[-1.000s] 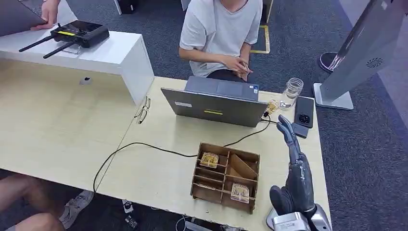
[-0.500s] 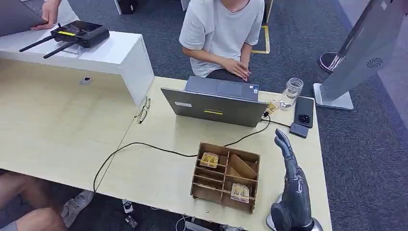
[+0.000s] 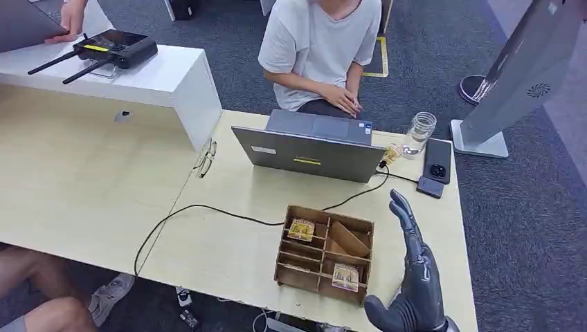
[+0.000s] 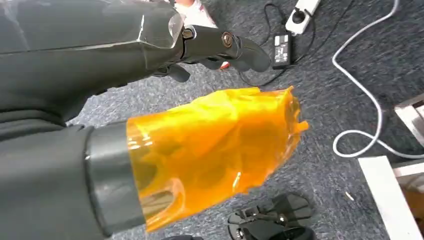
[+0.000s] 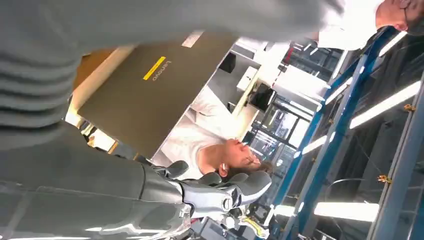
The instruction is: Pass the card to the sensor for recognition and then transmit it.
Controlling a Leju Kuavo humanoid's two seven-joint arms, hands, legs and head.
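Brown cardboard organiser (image 3: 325, 254), pale wood-look table (image 3: 228, 249), clear glass jar (image 3: 419, 133), matt grey laptop (image 3: 311, 146)

The right hand (image 3: 413, 283) has dropped nearer and slightly left, its straight fingers now beside the wooden box (image 3: 324, 254).

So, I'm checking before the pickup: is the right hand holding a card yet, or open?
Open. The right hand stands beside the wooden box, fingers extended with nothing in them.
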